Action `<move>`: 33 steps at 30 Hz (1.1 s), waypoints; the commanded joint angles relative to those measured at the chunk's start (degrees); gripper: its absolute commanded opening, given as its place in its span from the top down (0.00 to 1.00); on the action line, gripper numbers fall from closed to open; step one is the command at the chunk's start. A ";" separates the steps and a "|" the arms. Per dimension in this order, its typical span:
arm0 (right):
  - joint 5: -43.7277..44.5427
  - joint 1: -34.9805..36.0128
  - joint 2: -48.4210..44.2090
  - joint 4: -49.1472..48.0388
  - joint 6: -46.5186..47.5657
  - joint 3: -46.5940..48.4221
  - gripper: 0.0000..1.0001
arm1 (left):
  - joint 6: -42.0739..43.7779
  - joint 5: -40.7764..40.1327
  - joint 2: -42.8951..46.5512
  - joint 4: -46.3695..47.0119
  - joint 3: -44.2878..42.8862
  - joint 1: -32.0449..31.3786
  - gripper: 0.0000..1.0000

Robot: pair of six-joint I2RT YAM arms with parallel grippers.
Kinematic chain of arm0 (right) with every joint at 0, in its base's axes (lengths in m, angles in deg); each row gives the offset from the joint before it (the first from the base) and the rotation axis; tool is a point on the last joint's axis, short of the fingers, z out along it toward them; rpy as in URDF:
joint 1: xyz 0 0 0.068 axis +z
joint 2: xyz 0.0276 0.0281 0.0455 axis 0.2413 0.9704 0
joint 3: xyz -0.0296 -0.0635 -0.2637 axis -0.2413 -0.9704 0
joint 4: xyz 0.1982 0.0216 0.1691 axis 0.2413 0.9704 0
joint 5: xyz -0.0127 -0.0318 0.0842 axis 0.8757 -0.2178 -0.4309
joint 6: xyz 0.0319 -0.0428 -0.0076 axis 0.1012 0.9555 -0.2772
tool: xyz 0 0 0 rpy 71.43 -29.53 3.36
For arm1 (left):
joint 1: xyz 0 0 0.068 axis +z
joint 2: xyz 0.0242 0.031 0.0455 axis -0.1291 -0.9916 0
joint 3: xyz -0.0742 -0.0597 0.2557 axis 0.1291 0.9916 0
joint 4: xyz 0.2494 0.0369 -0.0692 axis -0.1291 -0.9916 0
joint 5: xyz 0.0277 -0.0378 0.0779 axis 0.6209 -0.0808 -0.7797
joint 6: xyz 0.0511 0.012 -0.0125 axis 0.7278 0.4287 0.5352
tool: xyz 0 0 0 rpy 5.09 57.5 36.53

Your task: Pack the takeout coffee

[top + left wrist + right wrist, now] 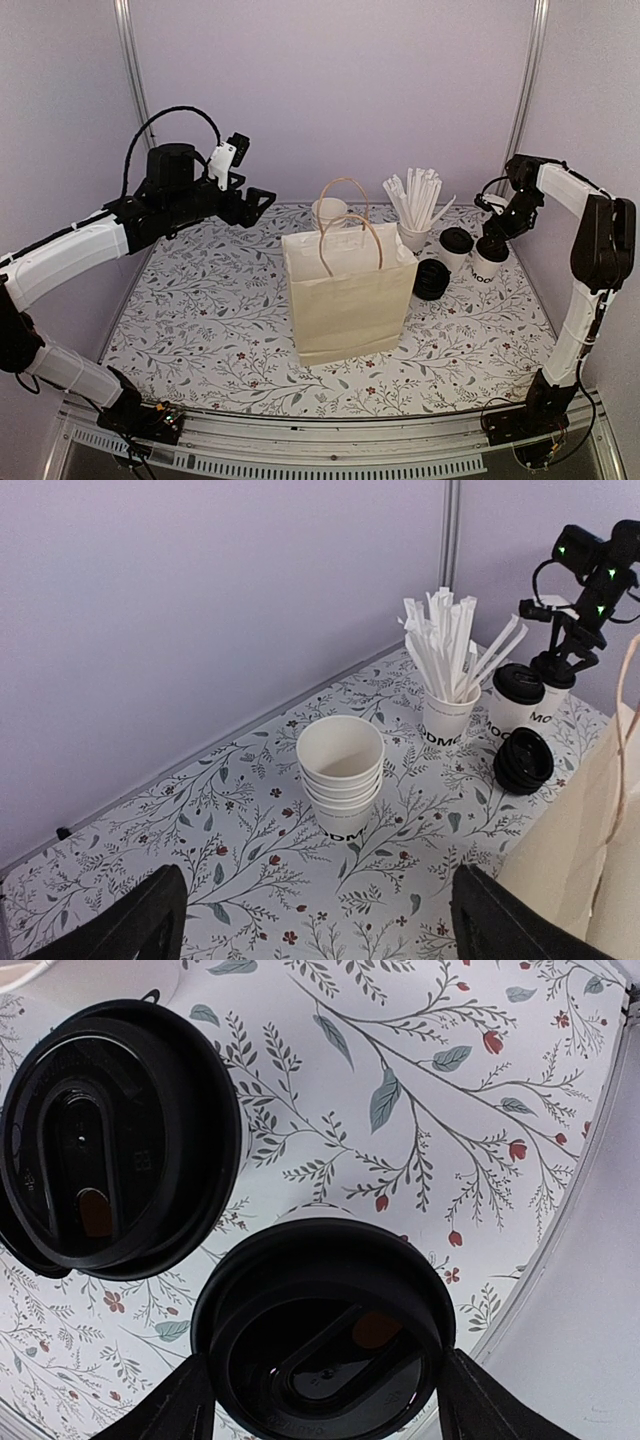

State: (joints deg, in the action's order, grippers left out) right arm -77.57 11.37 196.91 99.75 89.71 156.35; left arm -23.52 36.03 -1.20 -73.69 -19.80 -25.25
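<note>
Closest to us, right under the right wrist camera, sits a lidded coffee cup (320, 1330), its black lid filling the lower part of that view. The right gripper (322, 1385) straddles it, with one finger at each side of the lid's rim. The jaws stand apart, but we cannot tell whether they are pressing on the cup. Just beside it stands a second lidded cup (110, 1130), also upright, and we see a sliver of patterned table (200, 320) between the two lids.

From overhead, we find both cups at the far right of the table, outside the paper bag (350, 300). The bag stands upright and open in the middle, its loop handles raised. A short stack of black lids (432, 280) lies between the bag and the two cups. A white cup of straws (413, 235) stands just behind that stack. Behind the bag we see a stack of empty cups (342, 780).

The left gripper (255, 200) hangs above the far left part of the table, its jaws wide apart, well away from both coffees
</note>
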 commanded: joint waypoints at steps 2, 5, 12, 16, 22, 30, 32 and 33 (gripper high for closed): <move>-1.85 -0.05 1.77 2.99 0.82 1.03 0.23 | 0.29 0.52 0.62 1.01 -0.51 0.12 0.06; -1.76 -0.05 2.04 3.46 1.05 1.01 0.22 | 0.40 0.52 0.52 1.00 -0.51 0.12 0.06; -1.86 -0.05 1.68 4.33 1.41 0.66 0.31 | 0.47 0.47 0.55 0.89 -0.60 0.12 0.06; -4.52 -0.05 -1.99 5.87 2.54 -0.11 0.32 | 0.68 0.28 0.63 0.88 -0.52 0.15 0.06; -10.87 0.81 -10.44 9.95 5.87 -3.28 0.33 | 1.14 -0.17 0.14 0.71 -0.68 0.44 0.06; -13.92 14.77 -19.73 10.32 12.11 -14.68 0.34 | 1.44 -1.36 -1.16 -0.01 -1.20 1.34 0.07; -13.80 18.66 -22.05 9.17 12.09 -16.18 0.33 | 1.39 -1.42 -1.48 0.07 -1.19 1.66 0.07; -13.92 20.42 -22.75 8.96 12.29 -16.49 0.33 | 1.35 -1.43 -1.66 0.12 -1.14 1.86 0.07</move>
State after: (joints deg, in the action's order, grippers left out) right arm -89.52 26.15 177.85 109.30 99.44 142.10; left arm -22.64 35.24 -1.74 -73.78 -19.82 -24.64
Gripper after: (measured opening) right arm 0.703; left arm 0.935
